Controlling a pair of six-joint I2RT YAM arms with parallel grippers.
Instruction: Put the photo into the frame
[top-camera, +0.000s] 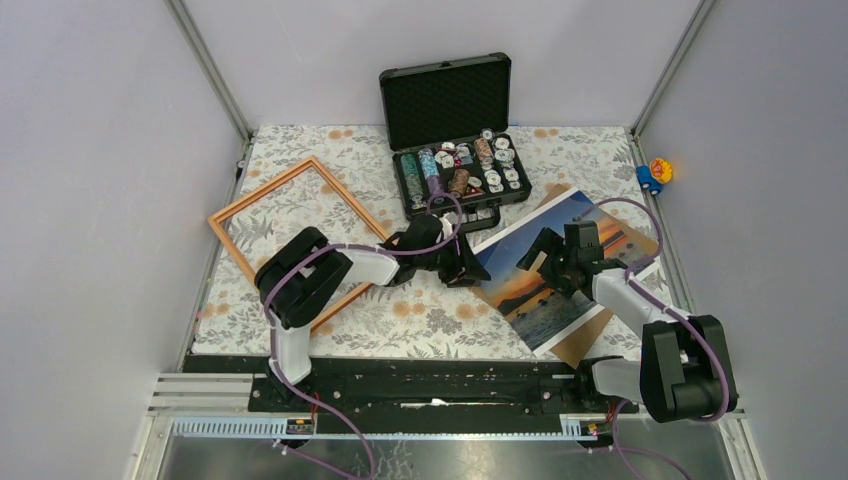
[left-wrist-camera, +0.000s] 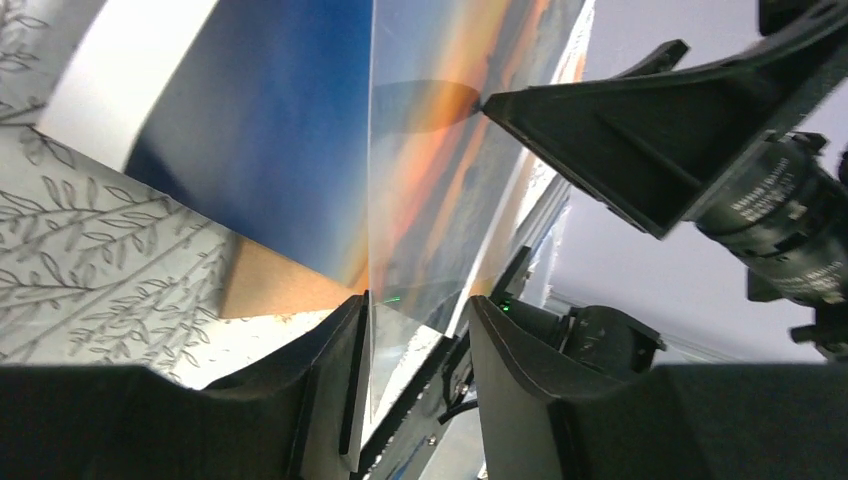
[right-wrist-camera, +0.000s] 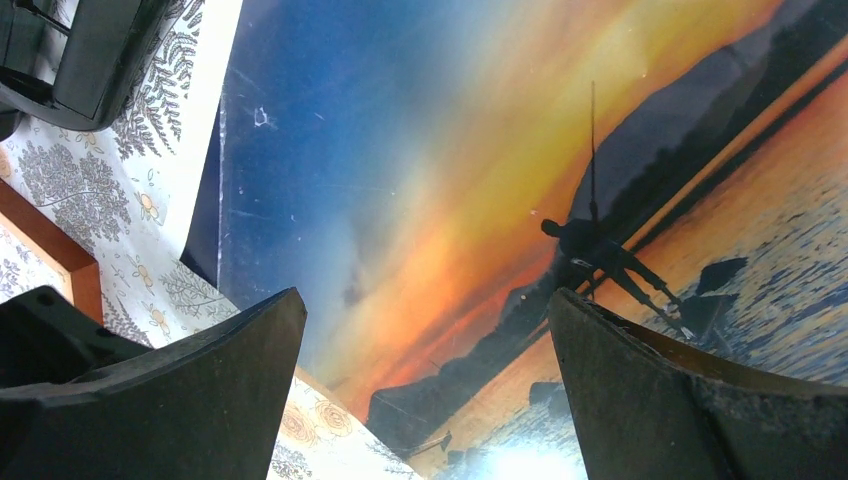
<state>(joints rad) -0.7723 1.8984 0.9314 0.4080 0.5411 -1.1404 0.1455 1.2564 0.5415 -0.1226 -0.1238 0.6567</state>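
Firstly, one frame (top-camera: 261, 188): orange-brown wood, lying flat at the left of the worktop (top-camera: 420, 315). Only the floral cloth is showing inside it, so it is waiting unfilled, well apart from the print it is meant to take.

One left end effector (top-camera: 468, 268): reaching rightward across the centre to the photo's left edge. In its wrist view the fingers (left-wrist-camera: 520, 390) are standing apart on either side of a thin raised edge, apparently that of a clear plastic sheet over the photo. A gap is showing beside one finger, so nothing is being clamped yet. Likely purpose: pinching that edge to lift the sheet.

One black case (top-camera: 460, 170): sitting at the back centre with its lid standing up and chips filling its tray. I am not counting the stacks. It is playing no part in the job.

One photo (top-camera: 530, 300): a glossy sunset print, lying picture-side up at the right, skewed, on top of one brown backing board (top-camera: 585, 345) that is peeking out beneath it.

One right end effector (top-camera: 540, 262): hanging low over the photo with its jaws spread wide and gripping nothing. One fingertip appears to be touching the print, probably steadying it for the other arm.

One small toy (top-camera: 655, 172): sitting on the right rail, off the cloth.

Arms in total: two.
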